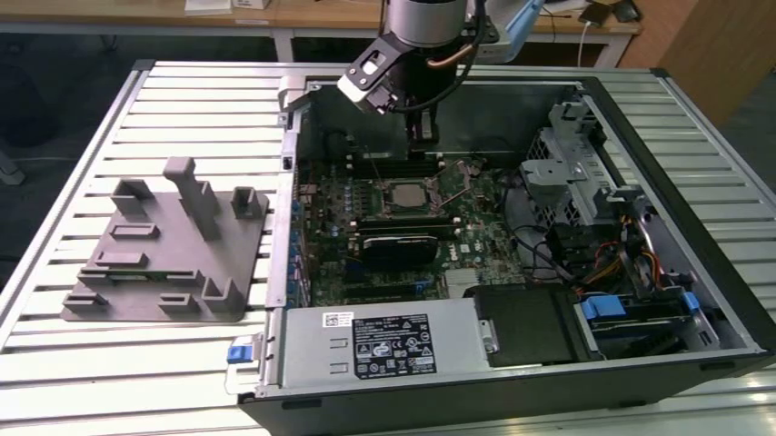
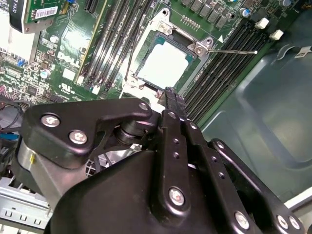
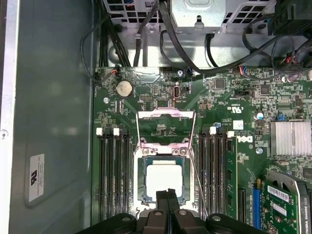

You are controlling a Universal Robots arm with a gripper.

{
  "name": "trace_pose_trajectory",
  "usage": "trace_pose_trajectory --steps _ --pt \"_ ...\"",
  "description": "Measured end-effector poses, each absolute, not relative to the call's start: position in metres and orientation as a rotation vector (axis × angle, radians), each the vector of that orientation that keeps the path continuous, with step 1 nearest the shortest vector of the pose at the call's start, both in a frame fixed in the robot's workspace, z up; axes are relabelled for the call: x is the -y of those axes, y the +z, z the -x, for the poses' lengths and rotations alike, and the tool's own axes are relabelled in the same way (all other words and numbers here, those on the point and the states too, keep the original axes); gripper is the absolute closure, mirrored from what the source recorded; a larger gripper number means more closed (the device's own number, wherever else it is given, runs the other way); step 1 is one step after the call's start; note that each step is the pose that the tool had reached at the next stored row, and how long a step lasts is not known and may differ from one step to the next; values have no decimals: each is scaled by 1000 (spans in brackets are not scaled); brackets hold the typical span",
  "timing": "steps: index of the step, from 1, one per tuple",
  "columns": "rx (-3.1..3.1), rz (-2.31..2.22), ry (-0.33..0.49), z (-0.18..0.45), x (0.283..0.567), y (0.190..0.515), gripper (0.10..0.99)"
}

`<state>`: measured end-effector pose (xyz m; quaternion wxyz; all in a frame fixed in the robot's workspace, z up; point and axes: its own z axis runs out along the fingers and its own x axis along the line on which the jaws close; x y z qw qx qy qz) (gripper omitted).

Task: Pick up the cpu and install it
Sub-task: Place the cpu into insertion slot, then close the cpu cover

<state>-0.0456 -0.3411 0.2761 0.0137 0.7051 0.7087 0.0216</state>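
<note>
The cpu [image 3: 163, 178], a small square chip with a pale silvery top, lies flat in the motherboard socket [image 3: 141, 178]; it also shows in the second wrist view [image 2: 163, 63] and the exterior view [image 1: 406, 193]. The socket's metal load frame [image 3: 165, 114] is swung open and its thin lever [image 2: 234, 50] stands free. My gripper [image 3: 168, 196] hovers just above the cpu's near edge with its two black fingers pressed together and nothing between them. In the exterior view the gripper [image 1: 421, 138] hangs inside the open computer case, a little behind the socket.
Memory slots [image 3: 113, 175] flank the socket on both sides. A black card [image 1: 401, 247], the power supply [image 1: 376, 343], drive cages [image 1: 582, 154] and loose cables [image 3: 185, 53] crowd the case. A grey fixture [image 1: 176, 245] sits on the slatted table at the exterior view's left.
</note>
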Motion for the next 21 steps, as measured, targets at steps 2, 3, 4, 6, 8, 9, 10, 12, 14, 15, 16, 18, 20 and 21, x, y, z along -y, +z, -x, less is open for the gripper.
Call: trace_pose_trajectory --steps 2,3,4,6,8,9,10,12,14,15,16,18,20,21 --pt "-2207 -2196 68 46 341 276 980" --pt "-2207 -2196 68 46 341 276 980" --pt "-2207 -2196 68 46 341 276 980" --pt "-2207 -2196 68 46 341 276 980" --pt "-2207 -2196 68 46 341 276 980" --pt "-2207 -2196 68 46 341 276 980" --pt "-2207 -2196 68 46 341 276 980" --pt "-2207 -2196 68 46 341 276 980" --pt "-2207 -2196 68 45 341 276 980" --pt "-2208 -2197 68 42 341 275 980" --pt "-2208 -2197 67 40 341 276 980" --pt "-2208 -2197 65 35 341 276 980" --pt "-2209 -2198 64 29 341 276 980" --pt "-2209 -2198 64 26 341 276 980"
